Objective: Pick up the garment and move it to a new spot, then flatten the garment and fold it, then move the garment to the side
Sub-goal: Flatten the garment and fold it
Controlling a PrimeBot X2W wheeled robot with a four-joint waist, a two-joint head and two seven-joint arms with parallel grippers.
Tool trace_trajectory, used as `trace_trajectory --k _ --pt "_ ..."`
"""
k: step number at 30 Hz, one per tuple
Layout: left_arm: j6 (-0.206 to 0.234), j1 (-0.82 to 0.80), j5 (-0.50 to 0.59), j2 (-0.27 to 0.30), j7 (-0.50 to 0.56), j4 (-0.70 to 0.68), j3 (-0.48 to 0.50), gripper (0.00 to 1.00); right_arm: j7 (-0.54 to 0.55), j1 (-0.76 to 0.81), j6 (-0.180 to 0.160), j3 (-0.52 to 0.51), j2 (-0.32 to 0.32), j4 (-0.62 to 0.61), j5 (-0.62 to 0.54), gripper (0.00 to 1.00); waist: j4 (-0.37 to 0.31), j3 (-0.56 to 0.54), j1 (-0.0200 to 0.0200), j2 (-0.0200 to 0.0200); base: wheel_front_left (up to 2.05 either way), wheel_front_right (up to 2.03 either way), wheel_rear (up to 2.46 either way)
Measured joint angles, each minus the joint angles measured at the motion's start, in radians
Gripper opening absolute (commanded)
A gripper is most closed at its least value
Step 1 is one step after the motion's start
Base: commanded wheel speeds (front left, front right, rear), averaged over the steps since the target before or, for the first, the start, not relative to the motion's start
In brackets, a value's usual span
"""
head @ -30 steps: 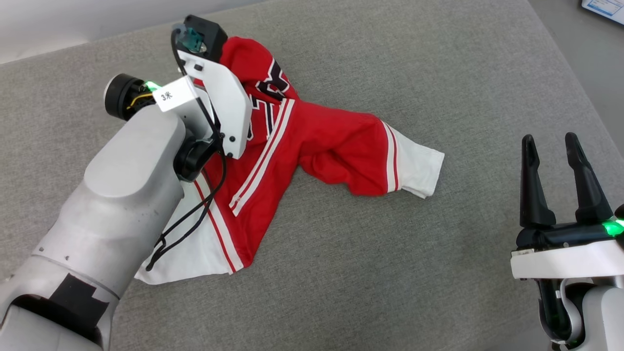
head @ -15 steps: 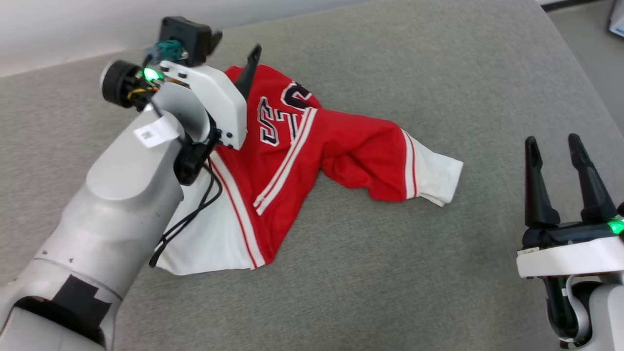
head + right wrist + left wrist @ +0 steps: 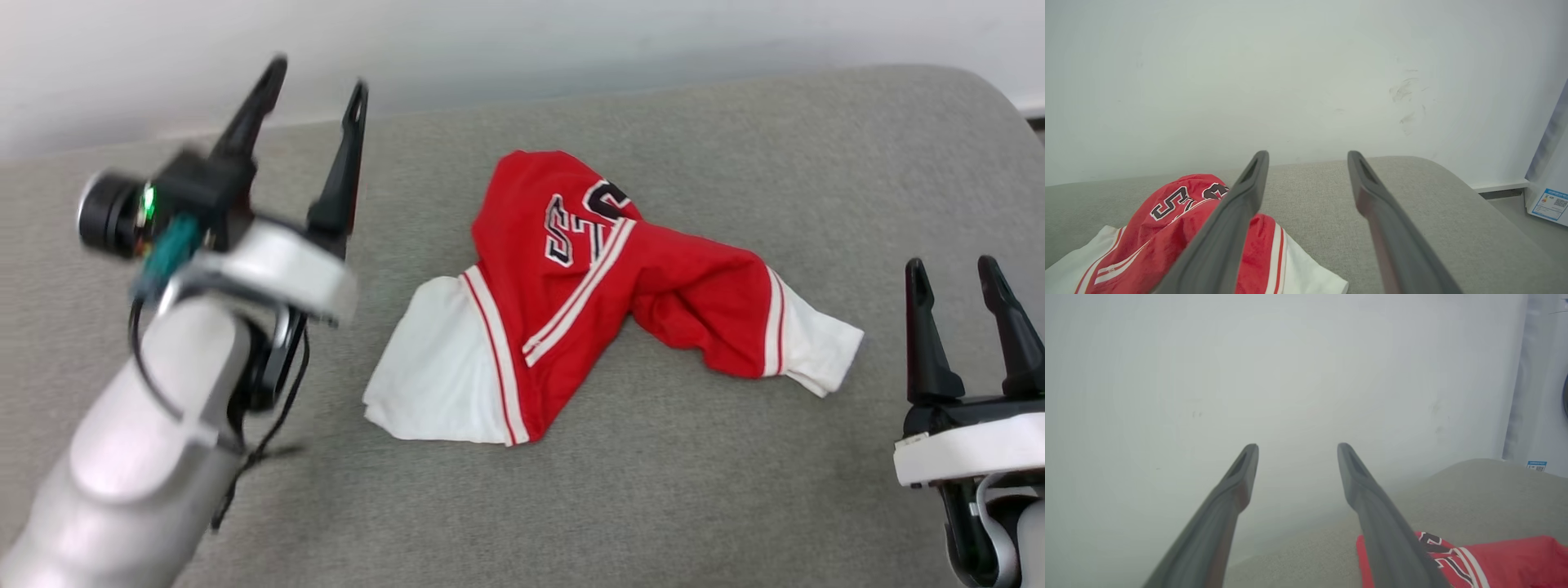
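The garment [image 3: 571, 302] is a red T-shirt with white sleeves and black-and-white lettering. It lies crumpled on the grey cushion [image 3: 653, 490], one white sleeve toward the lower left and the other toward the right. My left gripper [image 3: 314, 77] is raised well left of it, open, empty and blurred by motion. Its wrist view has the shirt's edge [image 3: 1494, 559] at the lower right. My right gripper [image 3: 955, 273] stands open and empty to the right of the right sleeve. The right wrist view has the shirt [image 3: 1167, 220] at the lower left behind the left finger [image 3: 1237, 212].
A pale wall [image 3: 522, 41] runs behind the cushion's far edge. The cushion's rounded right corner [image 3: 1437, 171] drops to the floor, where a white box with a blue label [image 3: 1549, 204] stands.
My left gripper has let go of the shirt and risen away to the left, fingers pointing up. The head camera has tilted, so the whole view shifted. The right gripper holds its pose.
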Motion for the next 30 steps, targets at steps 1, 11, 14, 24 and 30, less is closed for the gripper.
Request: trace_trajectory --k 1,11,14,24,30 --pt "0.013 0.052 0.009 0.006 0.000 -0.050 0.023 1.00 0.001 0.005 0.000 -0.002 -0.001 0.001 -0.002 1.00 0.011 -0.007 0.0000 0.0000 0.00 0.00 0.00" --pt "0.094 0.482 0.027 0.007 0.000 -0.305 0.171 1.00 -0.008 0.049 0.000 -0.001 0.000 0.003 0.001 1.00 0.066 -0.067 0.0000 0.0000 0.00 0.00 0.00" --pt "0.098 0.578 0.012 -0.015 0.000 -0.337 0.190 1.00 -0.013 0.059 0.000 0.007 0.005 0.000 0.000 1.00 0.066 -0.069 -0.0001 0.0000 0.00 0.00 0.00" --pt "0.088 0.586 -0.047 0.022 0.272 -0.384 0.122 1.00 -0.015 0.062 0.000 0.024 0.011 -0.019 -0.005 1.00 0.047 -0.012 0.0000 0.0000 0.00 0.00 0.00" --pt "0.117 0.525 -0.064 0.062 0.550 -0.408 0.061 1.00 -0.019 0.052 0.000 0.035 0.020 -0.019 -0.009 1.00 0.026 0.039 0.0001 0.0000 0.00 0.00 0.00"
